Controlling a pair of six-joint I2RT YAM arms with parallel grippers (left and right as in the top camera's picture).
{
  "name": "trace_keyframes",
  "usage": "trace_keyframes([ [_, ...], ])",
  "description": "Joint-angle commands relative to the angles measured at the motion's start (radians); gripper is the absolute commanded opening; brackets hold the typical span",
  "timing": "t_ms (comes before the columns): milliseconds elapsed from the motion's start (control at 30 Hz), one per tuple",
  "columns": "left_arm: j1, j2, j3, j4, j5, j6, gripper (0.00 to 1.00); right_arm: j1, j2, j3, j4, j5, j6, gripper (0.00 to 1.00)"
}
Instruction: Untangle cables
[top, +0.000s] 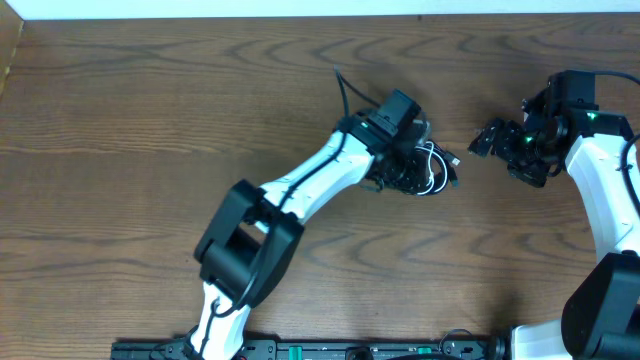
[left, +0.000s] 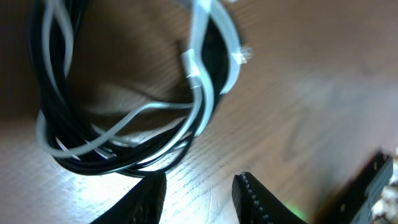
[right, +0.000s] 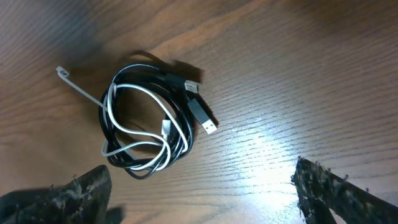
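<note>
Cables (right: 149, 124): one loose coil, flat on the worktop (top: 150, 120), right of centre, the two colours looped through each other.
Black cable (right: 185, 142): makes up most of the coil; its plugs (right: 204, 117) lie side by side at the coil's right edge.
White cable (right: 82, 89): threads through the black loops, and one tail pokes clear at the upper left in the right wrist view.
Left pincer (left: 199, 196): right over the coil, jaws a narrow way apart with bare wood between them, holding nothing; the strands sit just past the fingertips.
Right pincer (right: 199, 171): jaws wide and empty, near the coil on its right, not touching.
Step in hand: looks like going for a first hold on the tangle.
Doing it well: take one colour only. That free white tail is the easy pick. Pin the black loops with the other pincer, then draw the white out slowly along its own run. A sharp tug would likely tighten the loops or drag the whole coil.
Count: two cables, one black and one white; two black plugs seen, one white tail end clear, possibly a small white plug inside the loop; two pincers.
</note>
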Motion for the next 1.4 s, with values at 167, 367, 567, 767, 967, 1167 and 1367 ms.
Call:
trace_keyframes([
  [167,-0.010,0.086,-0.003,-0.005,-0.136,-0.418,0.42,0.002,-0.003,0.014,-0.016,-0.006,-0.073,0.90],
  [367,-0.010,0.125,-0.003,0.017,-0.217,-0.489,0.52,0.002,-0.003,0.014,-0.019,-0.006,-0.077,0.89],
  [567,-0.017,0.137,-0.008,0.016,-0.225,-0.488,0.44,0.002,-0.003,0.014,-0.018,-0.005,-0.082,0.89],
  [767,-0.011,0.132,-0.010,0.016,-0.306,-0.383,0.07,0.012,-0.003,0.014,-0.018,-0.006,-0.088,0.88],
  [967,0.032,0.048,-0.010,0.009,-0.256,-0.197,0.07,0.031,-0.003,0.014,-0.012,-0.069,-0.135,0.85],
  [1167,0.067,-0.109,-0.010,0.009,-0.177,0.013,0.07,0.035,-0.003,0.015,0.027,-0.428,-0.335,0.80],
  [1367,0.095,-0.205,-0.010,0.008,-0.158,0.044,0.07,0.081,-0.003,0.015,0.061,-0.517,-0.341,0.72],
])
